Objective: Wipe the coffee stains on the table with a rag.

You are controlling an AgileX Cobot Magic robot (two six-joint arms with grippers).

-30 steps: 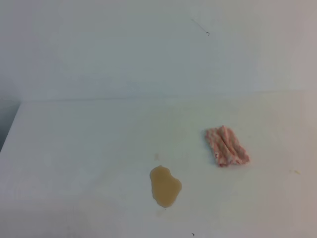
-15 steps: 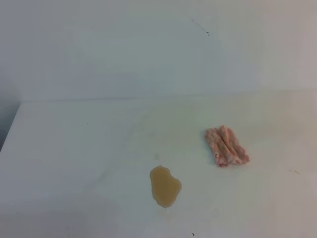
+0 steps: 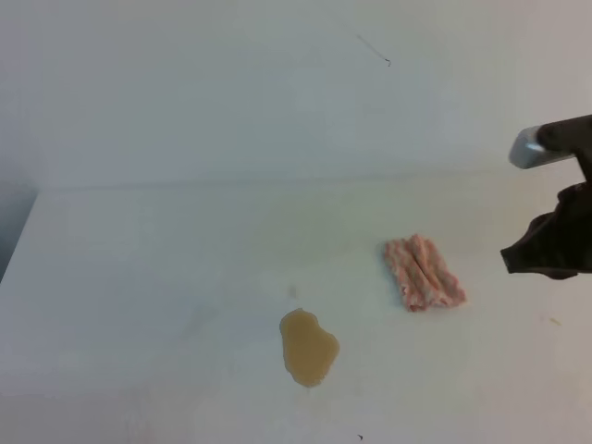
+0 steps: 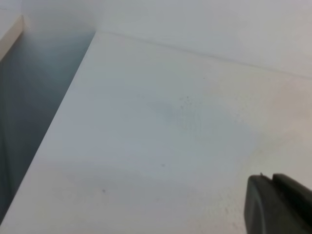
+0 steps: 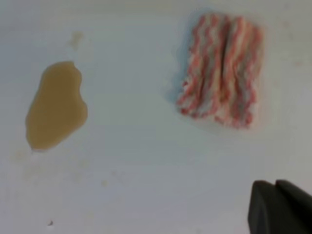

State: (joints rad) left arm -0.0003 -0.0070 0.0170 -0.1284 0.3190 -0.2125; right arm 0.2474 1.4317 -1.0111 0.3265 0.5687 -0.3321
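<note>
Wide white table point(image 3: 139, 277) in the high view, and its back edge runs straight across the middle of the frame where it meets the wall point(image 3: 231, 92). At the left of the frame the table's side edge slants down, with a dark drop beyond it.

The coffee stain point(image 3: 309, 347) sits low and centre, a glossy tan blob well clear of every edge. Up and to its right lies the rag point(image 3: 424, 272), pink and white with ridged folds, flat on the table and apart from the stain, bare white surface between them.

At the right edge of the frame the right arm point(image 3: 553, 242) shows as a dark mass above the table, right of the rag and not touching it. Its wrist view looks down on the rag point(image 5: 223, 70) at upper right and the stain point(image 5: 54, 105) at left; only a dark corner of the right gripper point(image 5: 280, 207) shows at the bottom right, so I cannot tell how its jaws stand.

The left gripper point(image 4: 278, 204) likewise shows only a dark corner, jaws unreadable, over bare table near the left side edge.
</note>
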